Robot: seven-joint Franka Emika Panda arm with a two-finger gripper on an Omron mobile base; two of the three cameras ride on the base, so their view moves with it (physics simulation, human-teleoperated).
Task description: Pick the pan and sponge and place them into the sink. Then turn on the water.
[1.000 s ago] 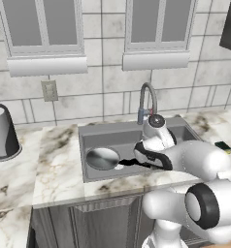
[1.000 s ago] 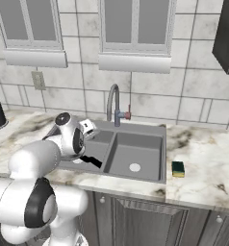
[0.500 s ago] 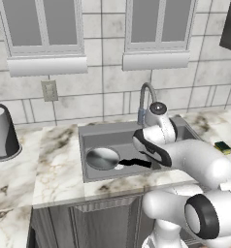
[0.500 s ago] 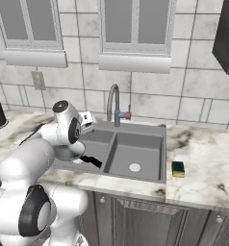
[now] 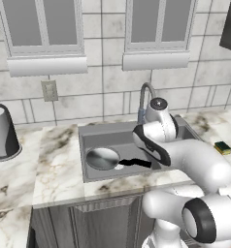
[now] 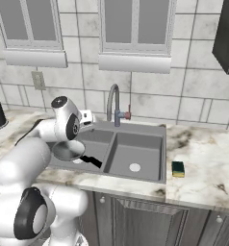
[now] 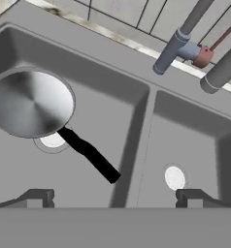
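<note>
Jaws spread, empty, round shiny pan in matte grey sink, black handle.

The pan lies in the sink's left basin (sponge on the counter, right).

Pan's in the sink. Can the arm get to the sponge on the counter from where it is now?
Probably yes. The gripper is open and empty above the sink; the sponge lies alone on the counter right of the basins, nothing between.
</note>
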